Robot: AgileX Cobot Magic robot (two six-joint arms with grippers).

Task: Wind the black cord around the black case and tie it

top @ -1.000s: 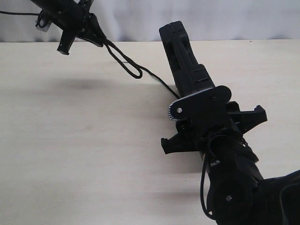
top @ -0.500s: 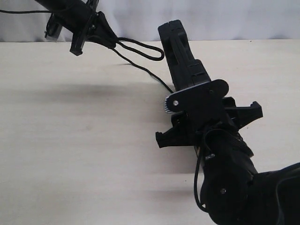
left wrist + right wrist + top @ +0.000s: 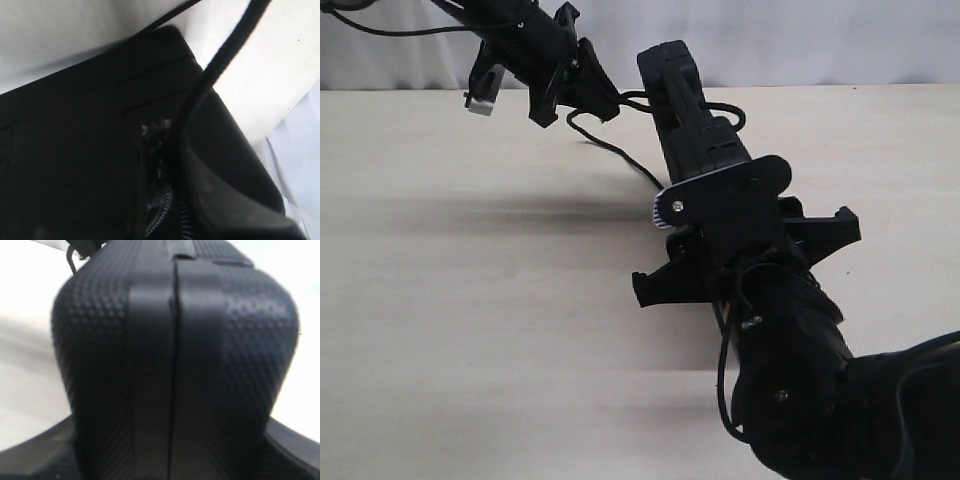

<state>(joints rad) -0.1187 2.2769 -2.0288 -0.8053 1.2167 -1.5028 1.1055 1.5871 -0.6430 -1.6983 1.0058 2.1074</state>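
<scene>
Mid-wrap: right gripper [image 3: 715, 175] clamps the black case [image 3: 670, 80], tilted on end over the table [image 3: 470, 300], while left gripper [image 3: 595, 95] pinches the black cord [image 3: 610, 148], looped over the case's top; next move probably needs it hauled round, kept taut.

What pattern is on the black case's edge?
Black case: matte black, finely dotted, with a smooth centre band; best in the right wrist view.
</scene>
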